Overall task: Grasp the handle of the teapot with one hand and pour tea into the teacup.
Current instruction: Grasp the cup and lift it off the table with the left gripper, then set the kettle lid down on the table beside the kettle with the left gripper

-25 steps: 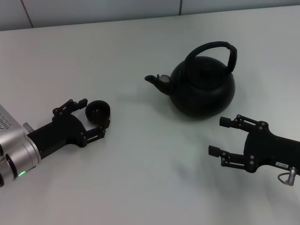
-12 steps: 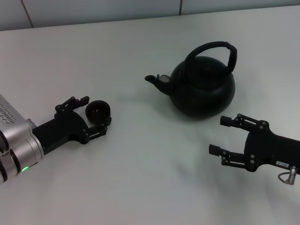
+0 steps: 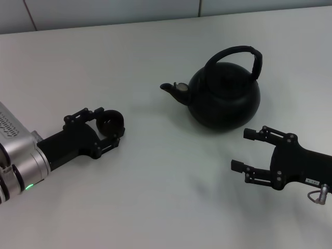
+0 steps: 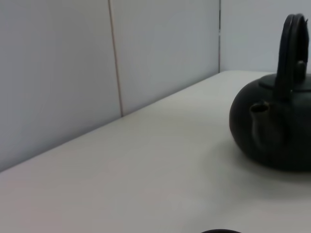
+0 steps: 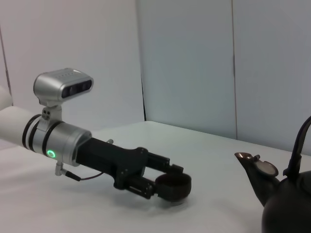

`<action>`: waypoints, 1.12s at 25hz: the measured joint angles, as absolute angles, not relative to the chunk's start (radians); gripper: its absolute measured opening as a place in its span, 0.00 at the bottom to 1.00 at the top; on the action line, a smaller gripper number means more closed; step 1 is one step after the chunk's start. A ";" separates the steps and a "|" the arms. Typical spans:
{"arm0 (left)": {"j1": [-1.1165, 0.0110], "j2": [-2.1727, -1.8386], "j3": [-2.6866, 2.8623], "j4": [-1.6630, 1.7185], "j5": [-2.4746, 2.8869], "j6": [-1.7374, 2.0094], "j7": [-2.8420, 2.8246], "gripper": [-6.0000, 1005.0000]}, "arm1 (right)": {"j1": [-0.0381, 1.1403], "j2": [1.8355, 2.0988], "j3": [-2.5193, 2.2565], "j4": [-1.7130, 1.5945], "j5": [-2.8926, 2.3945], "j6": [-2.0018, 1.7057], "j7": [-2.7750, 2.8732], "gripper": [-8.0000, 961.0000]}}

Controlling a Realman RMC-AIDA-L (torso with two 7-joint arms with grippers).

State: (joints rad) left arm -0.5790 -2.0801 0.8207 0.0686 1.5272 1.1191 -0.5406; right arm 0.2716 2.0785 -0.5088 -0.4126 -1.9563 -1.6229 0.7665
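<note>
White tabletop (image 3: 155, 197) fills my head view, with a pale panelled wall (image 3: 104, 10) running along the top edge.

Biggest thing on it is the teapot (image 3: 224, 98), right of centre, upright, spout pointing toward frame left. Its handle (image 3: 233, 54) arches over the lid with nothing holding it. I can't see any tea from here.

My left arm comes in from the lower left, and its gripper (image 3: 106, 128) sits around the teacup (image 3: 110, 122) at left of centre. The fingers bracket the cup on both sides and look closed onto it, which the right wrist view backs up: cup (image 5: 173, 186) held between the fingertips, low against the table.

My right gripper (image 3: 248, 150) waits at lower right, just below the pot, fingers spread and holding nothing.

Compared with a second ago, the left arm has slid a little toward frame right and taken the cup with it; the cup now lies slightly nearer the pot, though they are well apart. The fingers have also drawn closer around it. The pot and the right gripper have not moved at all.

I read this as cup placement under way, getting it within pouring reach of the spout. The handle grasp has not begun, so the pour itself is all ahead of me.
</note>
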 joint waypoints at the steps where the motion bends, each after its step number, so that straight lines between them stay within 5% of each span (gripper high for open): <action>1: -0.579 -2.080 0.821 0.069 1.527 1.125 -0.541 0.72 | 0.272 2.079 -0.509 -0.413 -1.956 -1.623 0.767 0.84; 28: -0.747 -2.080 0.795 -0.133 1.531 1.090 -0.418 0.73 | 0.278 2.078 -0.514 -0.399 -1.959 -1.622 0.764 0.83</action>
State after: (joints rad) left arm -0.7468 -2.0801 0.7950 -0.1329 1.5308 1.0903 -0.4181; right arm 0.2776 2.0785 -0.5138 -0.3985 -1.9587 -1.6217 0.7635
